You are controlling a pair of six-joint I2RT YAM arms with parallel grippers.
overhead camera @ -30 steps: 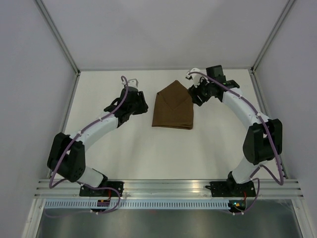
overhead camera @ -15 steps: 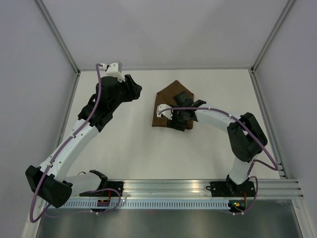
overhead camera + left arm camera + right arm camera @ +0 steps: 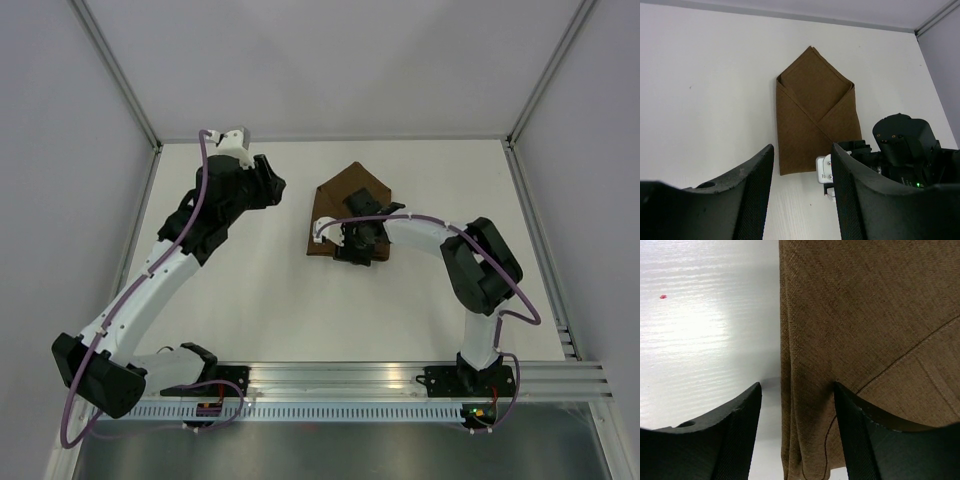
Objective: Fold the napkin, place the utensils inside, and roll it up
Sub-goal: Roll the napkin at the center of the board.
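The napkin lies folded on the white table as a dark-brown envelope shape with its point toward the far wall; the left wrist view shows most of its outline. My right gripper is low over its near end. In the right wrist view it stands open, with a thick folded edge of the napkin between its fingers, one over bare table and one over cloth. My left gripper hangs raised to the left of the napkin, open and empty. The utensils are out of view.
The white table is boxed in by pale walls at the back and sides. An aluminium rail with both arm bases runs along the near edge. The right arm's black wrist sits close to the napkin's near right corner.
The right arm swung from beside the napkin's far right corner down onto its near end. The left arm lifted.
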